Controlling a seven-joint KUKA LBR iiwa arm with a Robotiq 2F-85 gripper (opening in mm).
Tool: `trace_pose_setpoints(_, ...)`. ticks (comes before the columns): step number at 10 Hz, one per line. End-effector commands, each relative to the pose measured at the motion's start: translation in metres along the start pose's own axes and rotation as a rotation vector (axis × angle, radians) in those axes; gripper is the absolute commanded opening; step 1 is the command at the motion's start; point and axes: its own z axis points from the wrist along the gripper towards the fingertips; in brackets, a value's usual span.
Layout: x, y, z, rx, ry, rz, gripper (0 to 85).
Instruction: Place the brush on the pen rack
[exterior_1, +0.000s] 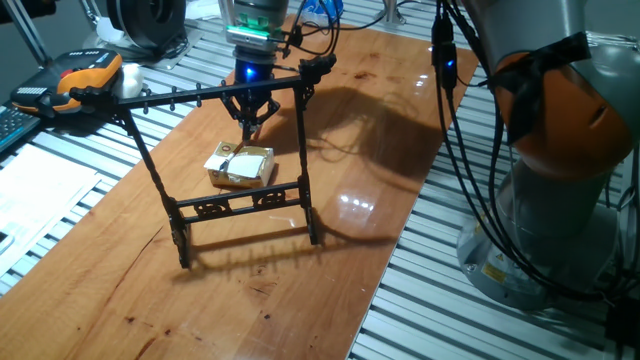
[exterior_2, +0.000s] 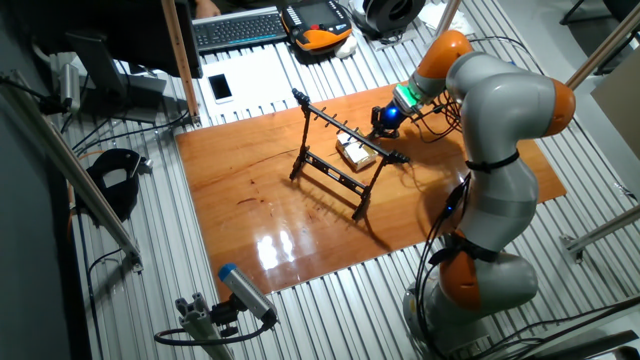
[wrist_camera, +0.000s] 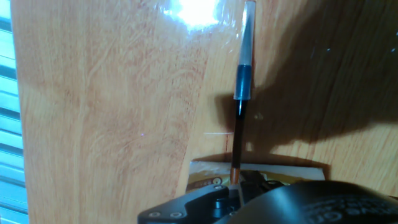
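The brush (wrist_camera: 242, 99), a thin, stiff, light stick likely to slip or swing, juts ahead of the pincer (exterior_1: 252, 125), whose fingers are pinched partway along it. The pen rack (exterior_1: 225, 150) stands just in front of the pincer, with a yellowish block (exterior_1: 241, 165) just below on the table (exterior_1: 110, 290).

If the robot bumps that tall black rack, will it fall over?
Probably it would wobble or tip. The rack is tall and thin, standing on small feet. It looks light too, since it is mostly open frame. The hand with the brush is right behind its top bar, so a gentle touch seems wise.
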Motion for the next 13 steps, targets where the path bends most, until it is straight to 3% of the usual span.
trace_pose_setpoints(1, -0.0004, -0.0001, 0.0004, -0.002, 0.007, -0.003, 0.0)
trace_pose_setpoints(2, -0.0002, 0.0, 0.0002, -0.005, 0.01, -0.004, 0.0)
trace_pose_setpoints(3, 0.0001, 0.0003, 0.0003, -0.003, 0.009, -0.003, 17.0)
trace_pose_setpoints(4, 0.0007, 0.0009, 0.0002, -0.007, 0.007, 0.01, 17.0)
trace_pose_setpoints(5, 0.0013, 0.0011, -0.0002, -0.007, -0.003, 0.017, 34.0)
trace_pose_setpoints(13, -0.0005, 0.0001, 0.0006, -0.035, -0.044, 0.112, 34.0)
